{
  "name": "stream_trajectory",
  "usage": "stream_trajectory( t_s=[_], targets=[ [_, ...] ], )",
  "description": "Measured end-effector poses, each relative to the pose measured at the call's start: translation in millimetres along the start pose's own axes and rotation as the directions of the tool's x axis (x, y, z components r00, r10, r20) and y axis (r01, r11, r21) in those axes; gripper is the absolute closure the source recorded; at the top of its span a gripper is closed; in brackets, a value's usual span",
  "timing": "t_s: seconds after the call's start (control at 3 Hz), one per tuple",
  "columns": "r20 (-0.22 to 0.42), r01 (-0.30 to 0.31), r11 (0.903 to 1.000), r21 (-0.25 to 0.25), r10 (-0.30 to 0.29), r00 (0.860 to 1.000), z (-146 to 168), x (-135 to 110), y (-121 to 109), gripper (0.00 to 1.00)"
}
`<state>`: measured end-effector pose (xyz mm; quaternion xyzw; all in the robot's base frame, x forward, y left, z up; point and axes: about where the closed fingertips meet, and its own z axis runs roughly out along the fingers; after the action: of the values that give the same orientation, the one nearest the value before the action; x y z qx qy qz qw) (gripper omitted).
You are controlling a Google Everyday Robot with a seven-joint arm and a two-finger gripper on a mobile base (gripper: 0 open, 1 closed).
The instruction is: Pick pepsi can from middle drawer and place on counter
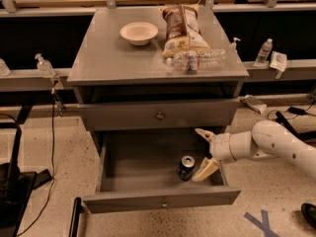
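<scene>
The pepsi can point(186, 167), dark blue with a silver top, stands upright in the open middle drawer point(143, 181), near its front right corner. My gripper point(204, 151) comes in from the right on a white arm and sits just right of the can, over the drawer's right side. Its two cream fingers are spread wide, one point(203, 133) toward the back and one point(205, 170) toward the front beside the can. The gripper holds nothing. The counter point(103, 58) is the grey top of the cabinet above.
On the counter stand a cream bowl point(138, 32), a brown snack bag point(178, 28) and a lying clear plastic bottle point(196, 60). A closed drawer point(159, 114) sits above the open one. Small bottles point(265, 52) stand on side ledges; cables lie on the floor at left.
</scene>
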<state>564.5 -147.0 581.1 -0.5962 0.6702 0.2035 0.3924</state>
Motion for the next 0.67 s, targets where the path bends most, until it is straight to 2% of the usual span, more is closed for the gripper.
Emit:
stream_trajectory(
  t_s=[0.33,0.67],
  targets=[
    [0.018,-0.007,1.0,0.003,0.006,1.0,25.2,19.3,8.1,0.0],
    [-0.003,-0.024,0.9989,0.039,0.024,1.0,54.9,47.8,1.3,0.03]
  ],
)
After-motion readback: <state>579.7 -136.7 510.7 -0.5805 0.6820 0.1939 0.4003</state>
